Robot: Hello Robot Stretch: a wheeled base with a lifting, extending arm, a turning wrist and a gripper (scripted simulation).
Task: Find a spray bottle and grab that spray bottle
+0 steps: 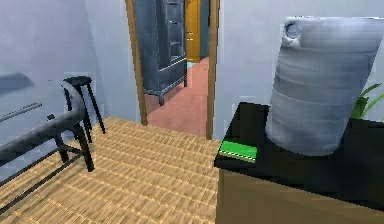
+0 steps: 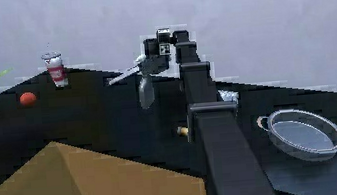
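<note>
Arm side view: the fingers (image 2: 125, 75) lay at a pale bottle (image 2: 146, 90) that showed just below them against the dark surface (image 2: 88, 120). Could not tell whether the fingers were apart or together, whether they touched the bottle, or whether they held anything. Just right of them sat two white squares (image 2: 172, 38), and from there the arm (image 2: 218, 142) ran down to the bottom edge.

Well apart toward this view's left, on the same surface, stood a red-and-white lidded cup, upright, with a red round thing (image 2: 27, 98) near it. The pale bottle might have been the spray bottle; its shape did not settle it. Right of the arm lay a grey pan (image 2: 300, 133). A brown block (image 2: 73, 183) sat at the lower left.

Forward view: a large ribbed grey jug (image 1: 320, 85) stood on a black counter (image 1: 300, 170), with a flat green thing (image 1: 238, 151) at the counter's near-left corner. Past it was wooden floor (image 1: 140, 165), a dark stool (image 1: 85, 98), a dark bench (image 1: 40, 138) at the left, and a doorway (image 1: 205, 70) with a blue-grey cabinet (image 1: 160, 45) beyond.
</note>
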